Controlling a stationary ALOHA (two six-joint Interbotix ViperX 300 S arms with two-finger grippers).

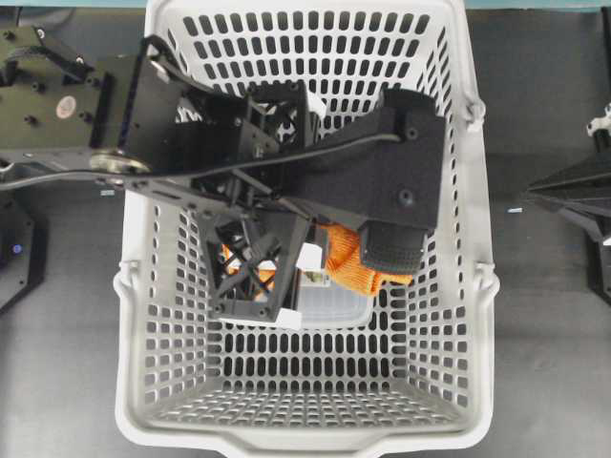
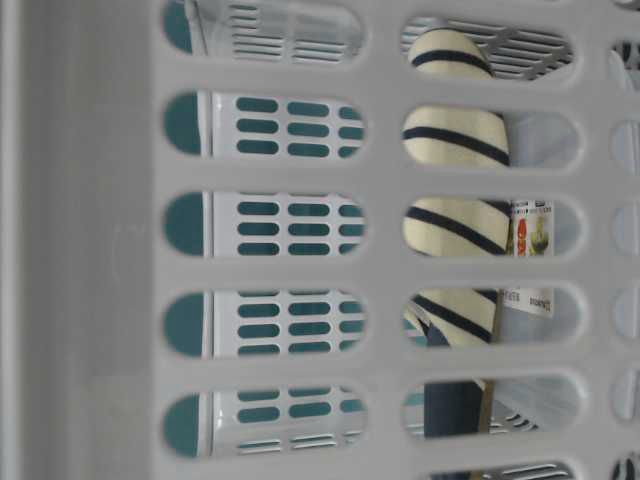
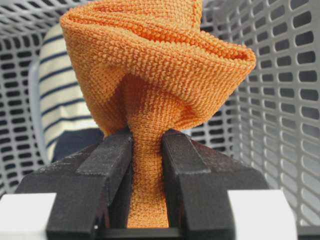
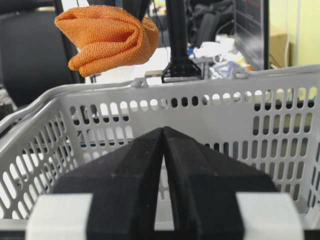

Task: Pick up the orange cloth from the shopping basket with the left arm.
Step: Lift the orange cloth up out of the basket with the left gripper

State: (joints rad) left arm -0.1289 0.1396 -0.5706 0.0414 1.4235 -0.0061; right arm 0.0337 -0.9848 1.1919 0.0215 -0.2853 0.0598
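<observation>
My left gripper (image 3: 146,137) is shut on the orange cloth (image 3: 150,65), pinching a narrow fold of it between the two black fingers (image 3: 107,160); the rest bunches up beyond the tips. In the overhead view the left arm reaches over the shopping basket (image 1: 474,286) and the cloth (image 1: 358,265) hangs at the gripper (image 1: 382,253). The right wrist view shows the cloth (image 4: 107,40) lifted above the basket rim (image 4: 200,82). My right gripper (image 4: 164,131) is shut and empty, outside the basket (image 1: 539,191).
A navy-and-cream striped slipper (image 2: 455,225) stands inside the basket, also in the left wrist view (image 3: 60,100). A clear plastic pack (image 1: 334,303) with a printed label (image 2: 530,240) lies on the basket floor. Slotted basket walls (image 3: 280,100) stand below the left gripper.
</observation>
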